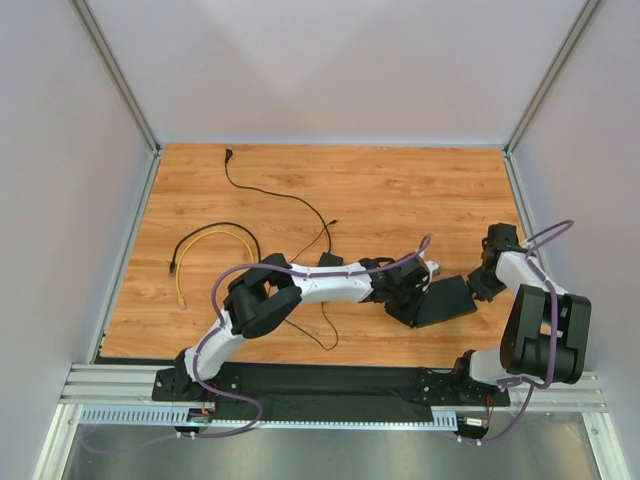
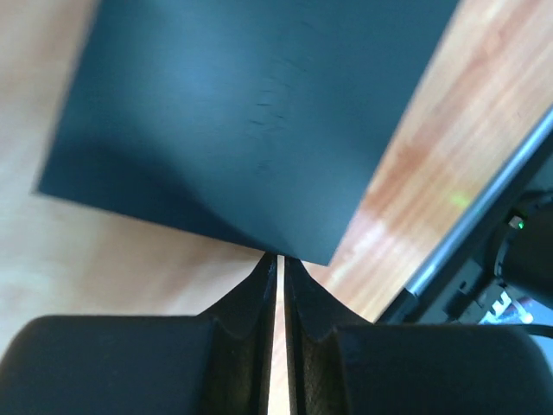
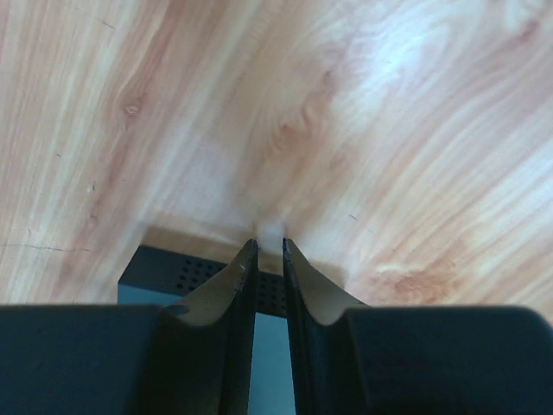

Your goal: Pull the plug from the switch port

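Note:
The switch (image 1: 450, 298) is a flat black slab lying at the right of the wooden table. My left gripper (image 1: 410, 300) is at its left end. In the left wrist view the jaws (image 2: 279, 257) are shut with only a hairline gap, their tips against the switch's edge (image 2: 242, 112). My right gripper (image 1: 487, 283) is at the switch's right end. In the right wrist view its jaws (image 3: 270, 245) stand narrowly apart over the perforated side of the switch (image 3: 173, 268), with nothing between them.
A yellow cable (image 1: 205, 240) and a thin black cable (image 1: 270, 195) lie at the left. A small black adapter brick (image 1: 330, 261) sits beside my left forearm. Aluminium rails (image 1: 330, 385) run along the near edge, and enclosure walls stand on three sides.

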Controlling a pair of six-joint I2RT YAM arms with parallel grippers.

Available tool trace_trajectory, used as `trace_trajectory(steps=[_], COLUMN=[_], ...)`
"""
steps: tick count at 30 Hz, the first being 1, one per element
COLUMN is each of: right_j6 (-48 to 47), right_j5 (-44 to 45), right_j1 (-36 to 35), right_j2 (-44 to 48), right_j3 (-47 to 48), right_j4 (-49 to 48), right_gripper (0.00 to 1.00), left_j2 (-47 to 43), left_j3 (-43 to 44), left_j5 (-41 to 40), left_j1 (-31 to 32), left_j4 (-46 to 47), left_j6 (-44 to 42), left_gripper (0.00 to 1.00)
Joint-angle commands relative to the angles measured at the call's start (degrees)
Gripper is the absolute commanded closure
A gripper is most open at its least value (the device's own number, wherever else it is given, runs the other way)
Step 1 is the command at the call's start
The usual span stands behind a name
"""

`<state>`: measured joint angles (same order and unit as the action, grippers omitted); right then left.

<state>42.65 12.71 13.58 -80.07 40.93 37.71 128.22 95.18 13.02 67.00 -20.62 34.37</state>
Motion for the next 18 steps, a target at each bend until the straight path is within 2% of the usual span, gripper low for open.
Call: trace_trajectory(steps=[1, 9, 13, 18], right_j6=[-1.78, -2.66, -3.28, -3.72], right_j5=[-5.76, -3.4, -1.29, -2.78], right_j1=[-0.75, -0.66, -0.58, -0.49], right_j2=[-1.49, 1.41, 2.81, 3.61], right_j3=[-0.14, 0.2, 1.52, 1.26], right_j4=[-0.8, -0.19, 1.4, 1.57], right_gripper=[0.8, 0.79, 0.79, 0.79], left_j2=[-1.49, -1.57, -3.59, -3.25], left_j3=[0.89, 2.03, 0.63, 1.59], left_j5=[0.09, -1.85, -5.71, -4.58], left_j1=[1.11, 1.11, 1.03, 0.32], left_j4=[1.99, -0.21, -1.18, -1.79], left_j6=[1.23, 0.61, 0.61, 0.78], left_gripper=[0.87, 0.87, 0.87, 0.86])
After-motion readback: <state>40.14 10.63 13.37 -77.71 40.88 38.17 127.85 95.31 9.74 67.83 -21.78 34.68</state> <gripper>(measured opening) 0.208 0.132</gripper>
